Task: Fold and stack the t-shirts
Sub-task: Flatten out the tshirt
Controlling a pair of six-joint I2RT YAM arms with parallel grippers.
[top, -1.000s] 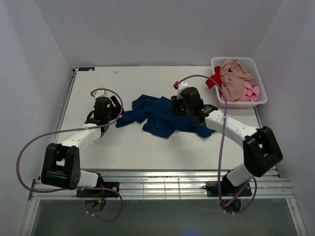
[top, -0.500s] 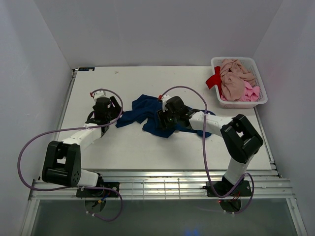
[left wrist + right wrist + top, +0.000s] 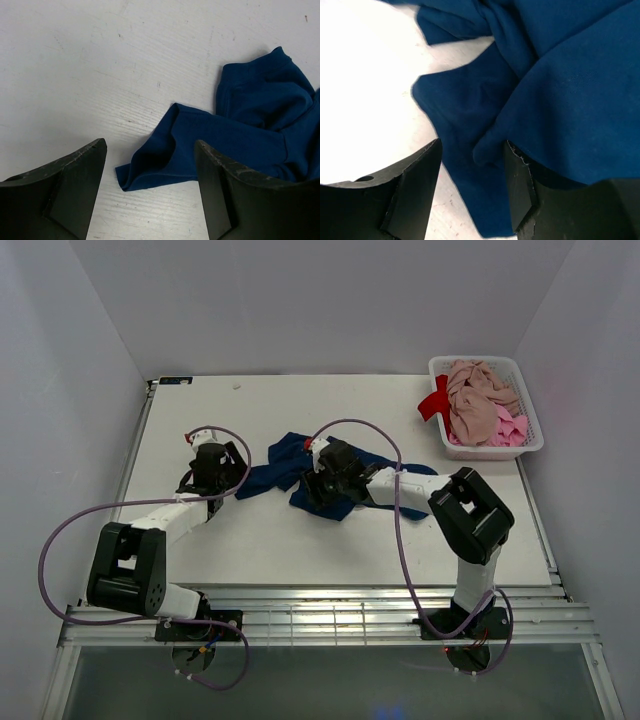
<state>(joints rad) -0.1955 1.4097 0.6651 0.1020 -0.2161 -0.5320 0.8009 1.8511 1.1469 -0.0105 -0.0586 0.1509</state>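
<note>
**On the white table, one blue shirt between two open grippers**

On the table [image 3: 180, 420], near its middle, the navy blue t-shirt [image 3: 335, 505] lay crumpled and unfolded. From above, the right gripper [image 3: 310, 485] was low over the middle of this shirt, and the left gripper [image 3: 232, 465] was just beside the end of its left sleeve. Only this view showed the white basket [image 3: 535, 445] at the far right corner. It held a pink-beige shirt [image 3: 478, 395], a bright pink shirt [image 3: 510, 428] and a red shirt [image 3: 434, 400] that hung over the rim.

From the left wrist camera, the jaws stood wide apart and held nothing. The sleeve end lay flat on the table ahead of the black fingers [image 3: 75, 175]. The stitched hem was clear here, which the top view did not show.

From the right wrist camera, the jaws were also apart. A thick fold of blue cloth lay between them, close to one finger [image 3: 520, 180], but they did not pinch it. The printed graphic was visible in no view.
</note>
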